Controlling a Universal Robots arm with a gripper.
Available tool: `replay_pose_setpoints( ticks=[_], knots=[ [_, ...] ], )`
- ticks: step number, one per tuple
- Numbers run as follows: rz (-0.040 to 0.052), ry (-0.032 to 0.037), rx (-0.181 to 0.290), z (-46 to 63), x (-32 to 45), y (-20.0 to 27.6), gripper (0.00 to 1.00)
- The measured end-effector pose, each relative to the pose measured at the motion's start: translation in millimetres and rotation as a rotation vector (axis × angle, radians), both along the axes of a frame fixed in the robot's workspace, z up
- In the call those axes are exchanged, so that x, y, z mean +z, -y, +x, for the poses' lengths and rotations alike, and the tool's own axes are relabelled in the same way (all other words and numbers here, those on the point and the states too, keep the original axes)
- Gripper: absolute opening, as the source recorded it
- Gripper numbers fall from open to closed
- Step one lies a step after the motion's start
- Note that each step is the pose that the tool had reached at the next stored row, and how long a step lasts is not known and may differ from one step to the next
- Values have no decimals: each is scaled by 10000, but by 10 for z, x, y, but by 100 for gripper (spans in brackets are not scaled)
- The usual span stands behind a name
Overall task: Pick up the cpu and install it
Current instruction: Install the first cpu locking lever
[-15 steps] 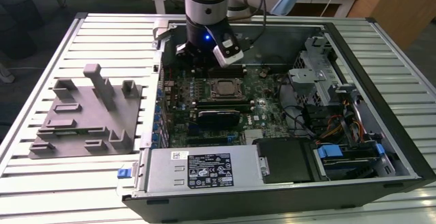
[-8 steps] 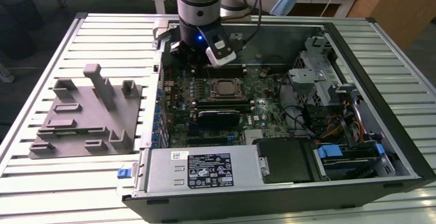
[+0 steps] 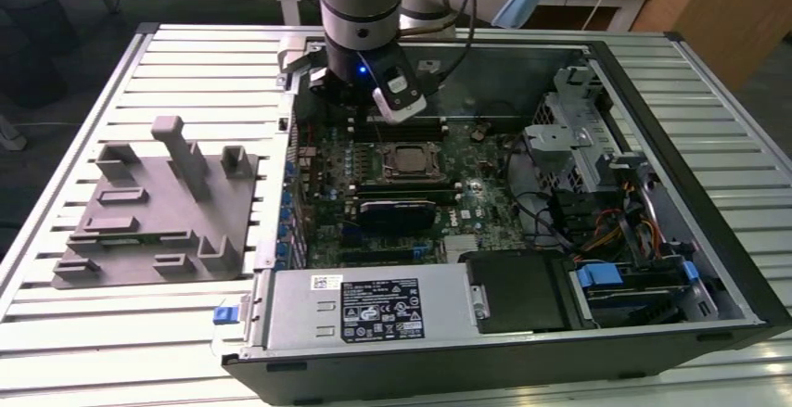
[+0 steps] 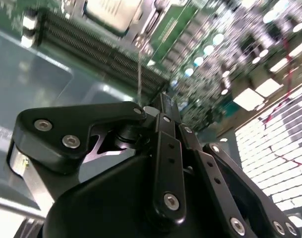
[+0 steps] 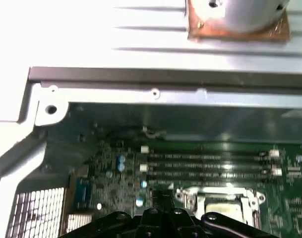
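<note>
**Entry: cpu install, state of work.**

Exterior view's left: grey moulded plastic tray (image 3: 155, 212) with upright posts, resting on the white slatted table (image 3: 74, 333).

Centre: open black computer case (image 3: 520, 375), with the green motherboard (image 3: 328, 231) lying face up inside it.

The black robot hand (image 3: 352, 101) hangs above the board's far edge, over the long black memory slots (image 3: 402, 129). It is shut on nothing.

The small flat square silver-grey cpu (image 3: 413, 159) lies in its socket mid-board, just beside the slots and apart from the hand.

Exterior view's right: grey metal drive cage with blue tabs (image 3: 619, 275).

Step, as judged — placement looks done, with the chip down and level and the hand off it.

Any further move at the socket calls for a square, straight-down approach — and no brushing of the neighbouring slots.
</note>
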State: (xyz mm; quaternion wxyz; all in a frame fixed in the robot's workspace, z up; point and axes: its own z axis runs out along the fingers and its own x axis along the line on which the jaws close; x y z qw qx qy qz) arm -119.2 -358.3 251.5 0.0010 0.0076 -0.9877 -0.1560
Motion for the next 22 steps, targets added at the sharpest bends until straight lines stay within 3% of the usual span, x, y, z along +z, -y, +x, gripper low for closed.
replay_pose_setpoints(
  ticks=[2,3,11,22],
  knots=[
    [234,1,1,0,0,1,11],
    [262,1,0,0,0,0,11],
    [268,-6,1,45,-2,1,11],
    [263,-147,-2,376,-3,0,11]
  ],
)
